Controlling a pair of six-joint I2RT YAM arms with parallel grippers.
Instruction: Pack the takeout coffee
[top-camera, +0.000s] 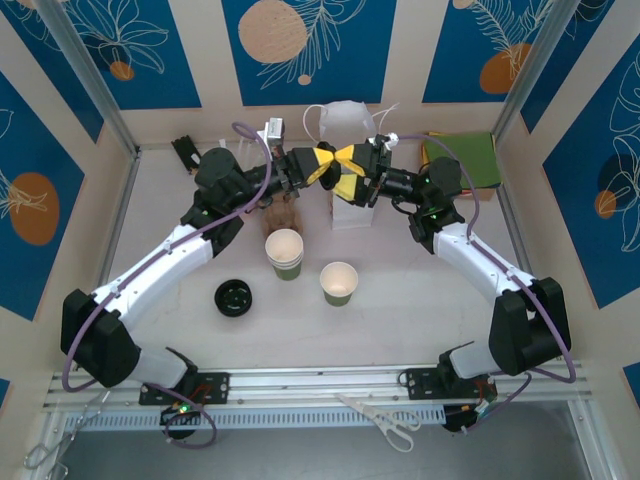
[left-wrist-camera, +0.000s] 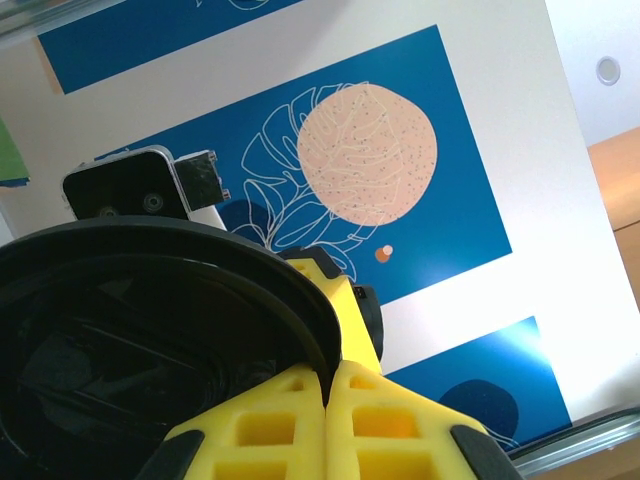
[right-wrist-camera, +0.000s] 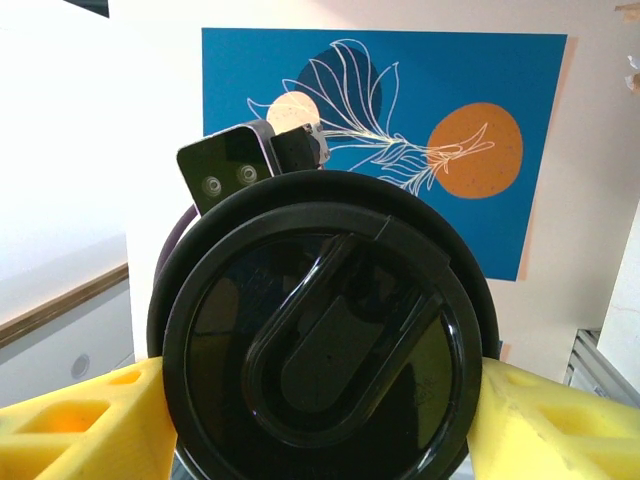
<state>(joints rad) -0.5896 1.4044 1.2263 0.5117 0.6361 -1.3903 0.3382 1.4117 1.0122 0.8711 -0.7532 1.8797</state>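
One pair of scissors (top-camera: 385, 422) lies nearest, on the rail by the arm bases; beyond it on the tabletop (top-camera: 420, 300) sit a spare black lid (top-camera: 234, 297) to the left, a lone green cup (top-camera: 339, 283) near the middle, open and lidless, and a stack of cups (top-camera: 285, 253) a little further back and to its left. So the coffee is not yet one piece: the cup stands on the tabletop; what is most likely its lid (right-wrist-camera: 320, 340) is up in the air further back, in front of the white bag (top-camera: 345, 118).

The left fingers (left-wrist-camera: 290, 420) are together, pinching that lid by its rim; the right fingers (right-wrist-camera: 80, 410) stand apart on either side of it, against its edge by the look, though whether they press it yet I cannot tell.

The risk lies in this passing over; should the left let go before the right has a true hold, the lid drops, perhaps onto the cups below; a hard squeeze across a thin round rim could make it tilt or spring out; later, pressing it onto a light cup could tip the cup.
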